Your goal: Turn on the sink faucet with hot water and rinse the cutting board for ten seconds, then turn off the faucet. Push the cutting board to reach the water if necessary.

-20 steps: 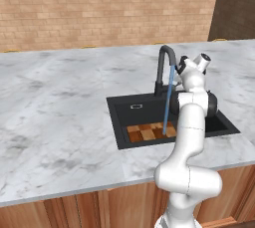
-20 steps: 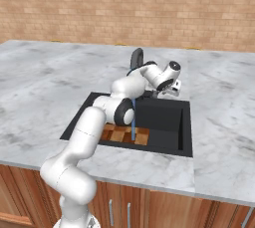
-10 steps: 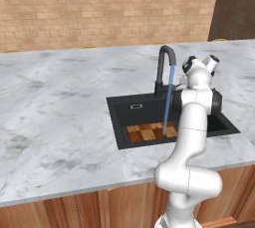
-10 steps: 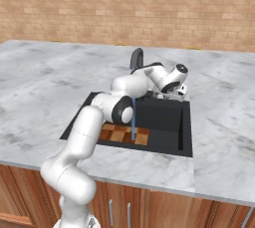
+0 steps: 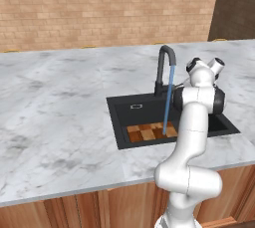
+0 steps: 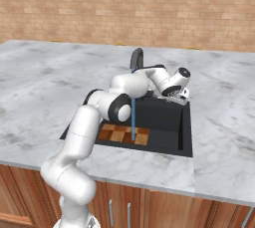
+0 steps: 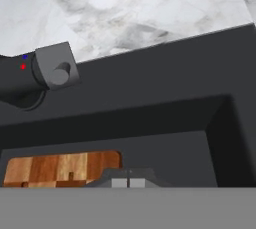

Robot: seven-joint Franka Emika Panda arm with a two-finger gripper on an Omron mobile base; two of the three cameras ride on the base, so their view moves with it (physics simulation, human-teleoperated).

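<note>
The black sink faucet (image 5: pixel 164 65) (image 6: pixel 136 58) is running. A thin blue stream of water (image 5: pixel 168 100) (image 6: pixel 133 117) falls from its spout onto the right part of the checkered cutting board (image 5: pixel 151 132) (image 6: pixel 121 134). The board lies flat on the floor of the black sink (image 5: pixel 142 112) (image 6: pixel 169 122), against its front wall. My gripper (image 6: pixel 181 96) hangs over the sink's back right part, to the right of the faucet, shut on nothing. In the hand view the fingertips (image 7: pixel 129 182) meet, with the faucet base and lever (image 7: pixel 51 68) upper left and the cutting board (image 7: pixel 60 167) lower left.
Grey marble counter (image 5: pixel 60 117) surrounds the sink, with a brick wall (image 5: pixel 99 8) behind it. Wooden cabinet fronts (image 6: pixel 164 212) run below the counter's front edge. My own arm reaches across the basin's near side.
The gripper has closed and drifted a little to the right, away from the faucet lever. The water keeps running onto the board, which has not moved.
</note>
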